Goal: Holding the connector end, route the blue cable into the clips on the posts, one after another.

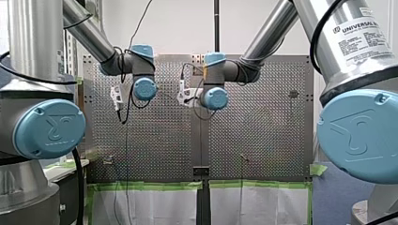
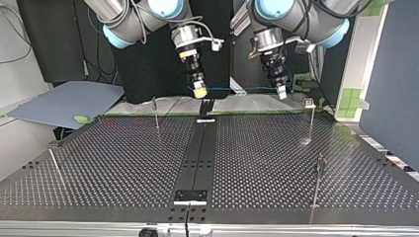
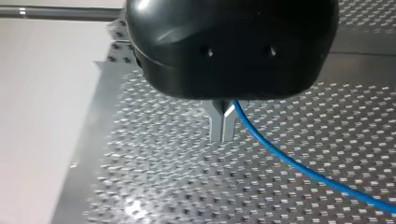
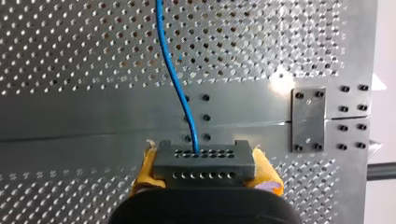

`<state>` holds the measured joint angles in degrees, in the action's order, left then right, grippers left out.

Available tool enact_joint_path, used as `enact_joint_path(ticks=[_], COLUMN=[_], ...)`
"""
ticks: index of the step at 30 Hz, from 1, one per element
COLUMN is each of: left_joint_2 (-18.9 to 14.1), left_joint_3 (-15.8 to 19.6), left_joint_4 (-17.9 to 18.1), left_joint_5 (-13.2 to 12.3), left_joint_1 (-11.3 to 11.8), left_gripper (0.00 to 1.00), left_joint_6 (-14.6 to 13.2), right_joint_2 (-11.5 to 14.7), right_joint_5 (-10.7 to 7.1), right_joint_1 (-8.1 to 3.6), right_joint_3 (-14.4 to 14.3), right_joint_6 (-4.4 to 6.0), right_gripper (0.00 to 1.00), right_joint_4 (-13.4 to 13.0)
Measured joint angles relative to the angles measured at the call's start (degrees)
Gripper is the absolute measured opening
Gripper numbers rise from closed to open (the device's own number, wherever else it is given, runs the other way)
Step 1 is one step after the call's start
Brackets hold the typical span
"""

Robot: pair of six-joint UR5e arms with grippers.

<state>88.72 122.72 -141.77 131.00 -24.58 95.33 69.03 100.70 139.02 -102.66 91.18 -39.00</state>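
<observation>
In the right wrist view my right gripper is shut with its yellow pads on a dark grey connector block. The blue cable leaves the block and runs ahead over the table. In the left wrist view my left gripper has its metal fingers shut on the blue cable, which trails away to one side. In the top view both grippers hang above the table's far edge, my right gripper at the left and my left gripper at the right. The cable is stretched between them.
Thin posts with clips stand on the perforated table: one far left, one far right, one near right, and one leaning near the left edge. A dark centre strip splits the plates.
</observation>
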Motion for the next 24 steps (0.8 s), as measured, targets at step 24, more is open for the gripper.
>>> enact_joint_path(ticks=[24], left_joint_2=[-9.3], left_joint_3=[-5.9], left_joint_4=[-6.4], left_joint_5=[-0.5], left_joint_1=[3.9], left_gripper=[0.00], left_joint_6=[0.3], right_joint_2=[-0.1], right_joint_5=[-3.20], right_joint_1=[0.75], right_joint_3=[13.2], right_joint_6=[0.22], right_gripper=[0.00], right_joint_4=[10.3])
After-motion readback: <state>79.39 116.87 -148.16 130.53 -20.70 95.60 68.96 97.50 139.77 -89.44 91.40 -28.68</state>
